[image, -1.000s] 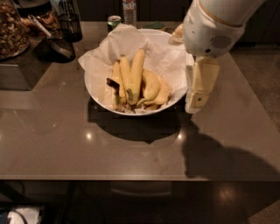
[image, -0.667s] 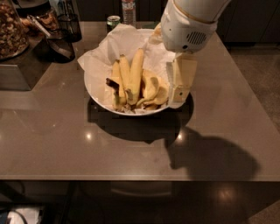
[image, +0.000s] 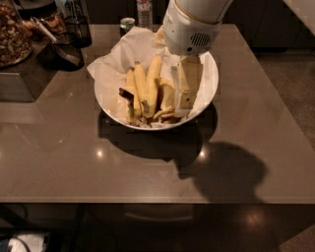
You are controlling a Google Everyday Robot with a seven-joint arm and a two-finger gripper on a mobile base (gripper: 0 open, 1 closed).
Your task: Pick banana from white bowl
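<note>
The white bowl (image: 105,104) sits at the back middle of the grey table, lined with crumpled white paper (image: 123,51). Several yellow bananas lie in it. The longest, nearly straight banana (image: 153,84) lies in the middle, pointing away from me, with shorter bananas (image: 132,91) on its left and curved ones (image: 167,101) on its right. My gripper (image: 185,102) hangs from the white arm (image: 189,24) over the right half of the bowl, just right of the bananas and low above them. Nothing shows in its grasp.
A green can (image: 127,23) and a bottle (image: 144,10) stand behind the bowl. A black mesh cup (image: 78,28), a scoop (image: 66,49), a jar of nuts (image: 12,34) and a dark box (image: 24,78) are at the back left. The table's front edge (image: 147,203) is near me.
My arm has swung left, from the bowl's right rim to over its right half, next to the bananas. The bananas have not moved.
</note>
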